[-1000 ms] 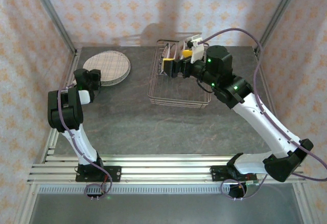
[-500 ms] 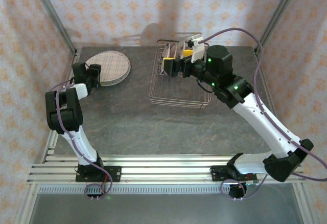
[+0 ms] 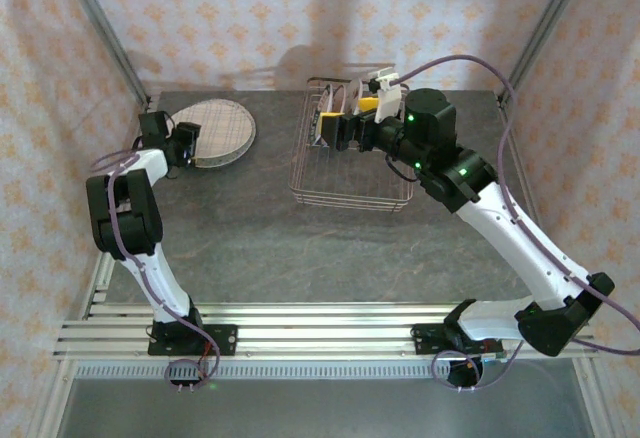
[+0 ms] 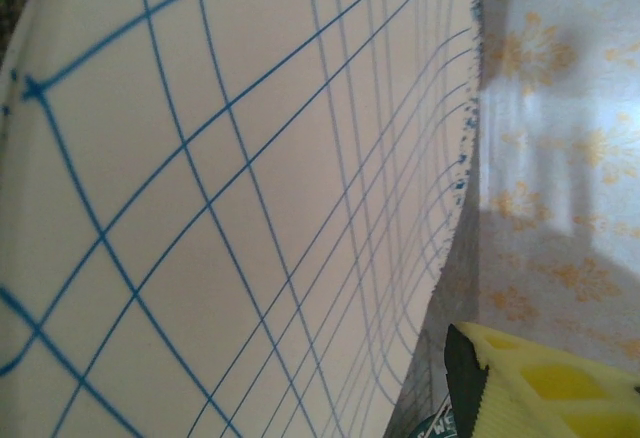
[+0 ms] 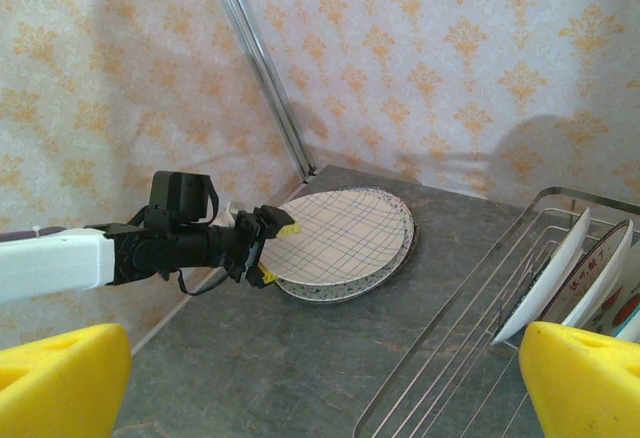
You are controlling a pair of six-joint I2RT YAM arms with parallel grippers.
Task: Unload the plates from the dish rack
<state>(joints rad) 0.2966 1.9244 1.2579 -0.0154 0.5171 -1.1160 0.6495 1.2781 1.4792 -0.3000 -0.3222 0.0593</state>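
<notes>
White round plates (image 5: pixel 560 266) stand on edge in silver wire dish rack (image 3: pixel 350 194); spread-jawed left gripper (image 5: pixel 275 251) has barely shifted; right gripper (image 3: pixel 328 130) agape.

plaid plate (image 4: pixel 250 208) cropped on three sides, racked plates (image 5: pixel 600 263) cut by right edge

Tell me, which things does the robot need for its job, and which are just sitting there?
For the job:
dish rack
plates standing in the rack
stack of plates already out on the table

Just sitting there:
patterned walls
metal corner post
purple cables
</notes>
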